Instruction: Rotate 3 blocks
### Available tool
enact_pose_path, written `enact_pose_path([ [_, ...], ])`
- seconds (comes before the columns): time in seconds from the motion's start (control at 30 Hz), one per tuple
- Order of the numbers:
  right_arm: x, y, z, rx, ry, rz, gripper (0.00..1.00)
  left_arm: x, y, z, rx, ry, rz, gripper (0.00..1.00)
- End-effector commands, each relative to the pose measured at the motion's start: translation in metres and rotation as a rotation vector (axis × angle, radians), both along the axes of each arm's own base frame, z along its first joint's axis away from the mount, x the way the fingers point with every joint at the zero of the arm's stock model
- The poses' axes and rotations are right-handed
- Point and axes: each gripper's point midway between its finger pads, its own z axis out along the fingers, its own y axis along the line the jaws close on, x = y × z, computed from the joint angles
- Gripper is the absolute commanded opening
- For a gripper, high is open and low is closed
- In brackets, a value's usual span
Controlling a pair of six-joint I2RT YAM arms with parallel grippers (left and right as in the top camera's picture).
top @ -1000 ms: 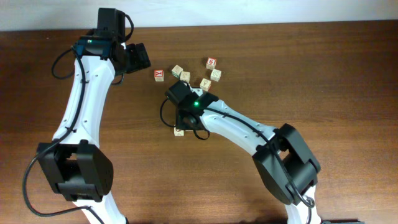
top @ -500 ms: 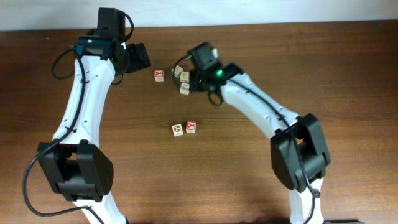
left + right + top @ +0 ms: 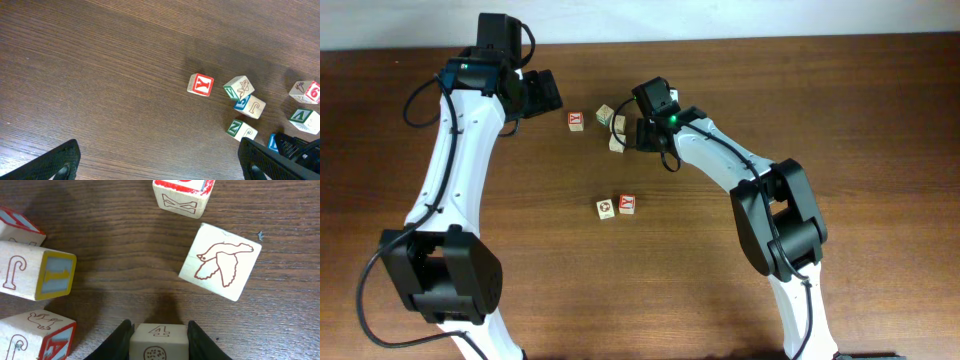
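Your right pincer [image 3: 159,326] grips a pale wooden cube marked 4 [image 3: 159,342] between both fingers. Your left pincer [image 3: 160,162] gapes wide, holding nothing.

Two pale wooden cubes, the round-mark block [image 3: 606,208] and the red-letter block [image 3: 627,204], rest just beside each other on the tabletop [image 3: 880,150] at overhead frame centre. The numeral-4 block [image 3: 159,345] sits clasped between the right tool [image 3: 160,328] fingers, wrist-view lower centre

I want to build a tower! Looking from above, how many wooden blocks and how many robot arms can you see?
Wooden blocks: 6
Robot arms: 2
Total: 8
More blocks sit hidden under the right arm.
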Motion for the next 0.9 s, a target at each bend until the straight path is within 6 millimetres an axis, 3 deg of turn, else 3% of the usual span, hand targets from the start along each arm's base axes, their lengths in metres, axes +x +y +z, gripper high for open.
enact_pose_path([
  [0.0,-0.006,-0.001,0.006,-0.013,0.017,0.002,0.25,0.001,0.000,0.006,0.010,-0.015,-0.006,0.99],
  [0.07,-0.016,-0.001,0.049,0.017,0.015,0.018,0.24,0.001,0.000,0.006,0.010,-0.016,-0.006,0.99],
  [0.13,-0.052,0.009,0.093,0.118,0.089,0.094,0.24,0.001,0.000,0.006,0.010,-0.016,-0.006,0.99],
  [0.17,-0.074,0.016,0.095,0.143,0.160,0.127,0.24,0.000,0.000,0.006,0.010,-0.014,-0.006,0.99],
  [0.2,-0.102,0.020,0.082,0.108,0.261,0.143,0.24,-0.001,0.000,0.005,0.010,-0.006,-0.006,0.99],
  [0.3,-0.151,0.033,0.028,0.039,0.366,0.046,0.20,-0.004,0.001,0.002,0.011,0.009,-0.006,0.99],
  [0.4,-0.153,0.039,0.004,0.048,0.325,0.066,0.21,-0.003,0.001,0.001,0.011,0.010,-0.006,0.99],
  [0.5,-0.146,0.041,0.005,0.050,0.287,0.087,0.21,-0.003,0.001,-0.002,0.012,0.016,-0.006,0.99],
  [0.63,-0.125,0.047,0.068,0.061,0.151,0.142,0.21,-0.003,0.001,-0.003,0.012,0.018,-0.006,0.99],
  [0.67,-0.121,0.043,0.070,0.039,0.128,0.127,0.21,-0.003,0.001,-0.002,0.012,0.018,-0.006,0.99],
  [0.77,-0.115,0.041,0.041,-0.006,0.131,0.135,0.21,-0.003,0.001,-0.003,0.012,0.018,-0.006,0.99],
  [0.8,-0.114,0.039,0.023,-0.035,0.151,0.127,0.21,-0.003,0.001,-0.003,0.012,0.018,-0.006,0.99],
  [0.87,-0.114,0.038,0.010,-0.051,0.168,0.126,0.21,-0.003,0.001,-0.003,0.012,0.018,-0.006,0.99],
])
